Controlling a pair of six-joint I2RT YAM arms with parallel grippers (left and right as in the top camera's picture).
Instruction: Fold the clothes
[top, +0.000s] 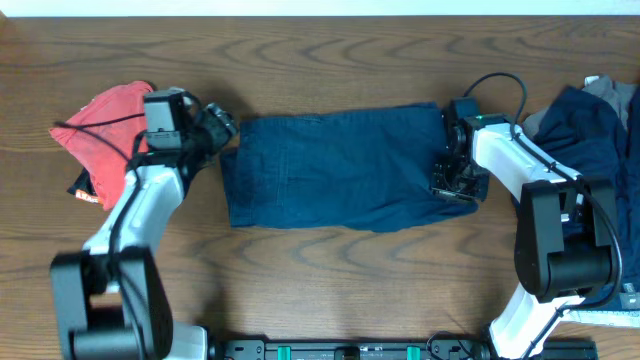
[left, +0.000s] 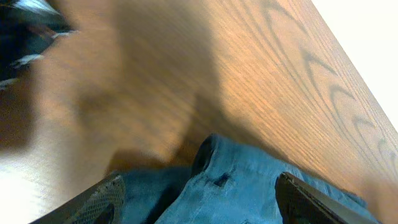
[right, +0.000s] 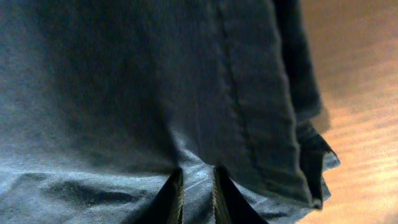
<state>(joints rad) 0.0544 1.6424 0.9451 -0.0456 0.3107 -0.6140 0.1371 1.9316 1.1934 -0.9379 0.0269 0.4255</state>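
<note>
Navy shorts (top: 340, 170) lie spread flat across the middle of the wooden table (top: 330, 60), long side running left to right. Their far edge is nearly straight and the near edge bows and ripples slightly.

The left gripper (top: 225, 128) sits at the left end of the shorts by the far corner. In the left wrist view its fingers (left: 102, 202) are spread wide, released, with a rolled blue edge of the cloth lying between them and bare wood beyond.

The right gripper (top: 452, 185) rests on the right end of the shorts near the front corner. In the right wrist view its fingers (right: 176, 196) are drawn close together, pinching a small ridge of the cloth. Wrinkles fan out from that spot, and a stitched seam runs to the hem, where wood shows past it.

Bare table runs along both long sides of the shorts. A red garment (top: 110, 115) with a black printed piece (top: 85, 185) under its near edge lies beyond the left arm. A navy and grey heap (top: 590, 125) sits at the right edge, just behind the right arm.
</note>
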